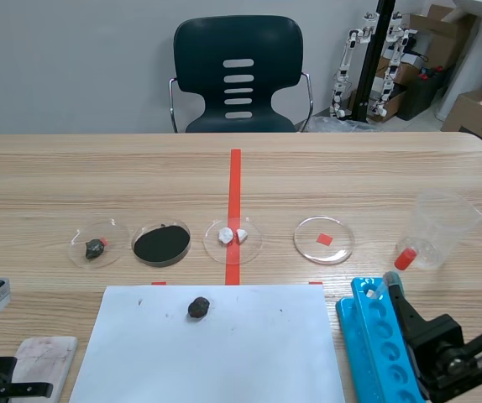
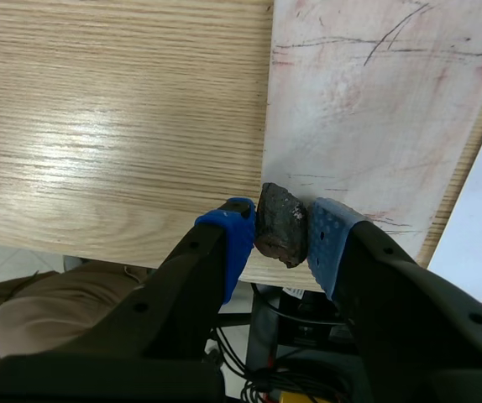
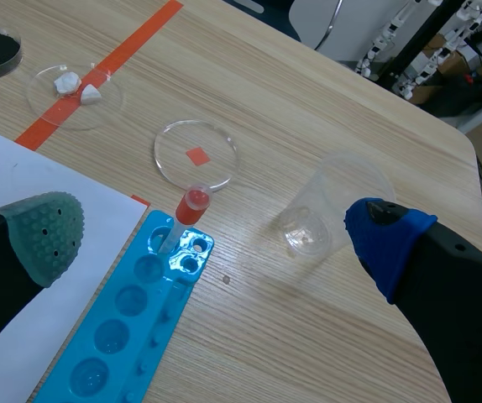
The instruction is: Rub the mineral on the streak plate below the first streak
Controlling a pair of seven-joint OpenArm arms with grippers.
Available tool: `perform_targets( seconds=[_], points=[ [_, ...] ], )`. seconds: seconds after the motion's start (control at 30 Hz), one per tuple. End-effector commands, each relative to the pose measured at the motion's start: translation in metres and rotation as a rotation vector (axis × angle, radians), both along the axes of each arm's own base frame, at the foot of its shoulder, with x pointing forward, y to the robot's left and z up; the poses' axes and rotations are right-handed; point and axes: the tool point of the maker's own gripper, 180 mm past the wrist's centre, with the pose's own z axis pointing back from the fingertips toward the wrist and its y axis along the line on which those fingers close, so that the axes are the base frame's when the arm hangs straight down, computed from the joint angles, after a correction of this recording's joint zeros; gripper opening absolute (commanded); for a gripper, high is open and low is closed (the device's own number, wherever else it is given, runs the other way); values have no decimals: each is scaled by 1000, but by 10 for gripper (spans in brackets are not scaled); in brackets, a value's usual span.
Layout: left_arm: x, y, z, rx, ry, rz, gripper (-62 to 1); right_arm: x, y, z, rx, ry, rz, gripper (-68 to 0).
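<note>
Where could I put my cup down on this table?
Bare: the wide wood strip between the row of dishes and the table's far edge, either side of the tape line; also most of the white sheet nearer than the dark rock. Crowded: that row, the blue rack and beaker by the right gripper, the streak plate under the left gripper.

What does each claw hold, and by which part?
The left claw grips the dark grey rough mineral lump by its two opposite sides. The right claw is open, holding nothing.
</note>
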Motion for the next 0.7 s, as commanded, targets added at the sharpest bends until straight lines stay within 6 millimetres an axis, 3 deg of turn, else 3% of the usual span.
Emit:
perform_targets(
  seconds=[0.0, 0.67],
  points=[
    [-11, -31, -9, -114, 28, -20, -498, 6, 2, 11, 10, -41, 3, 4],
    [0, -61, -4, -268, -40, -70, -498, 6, 2, 11, 10, -41, 3, 4]
  ],
)
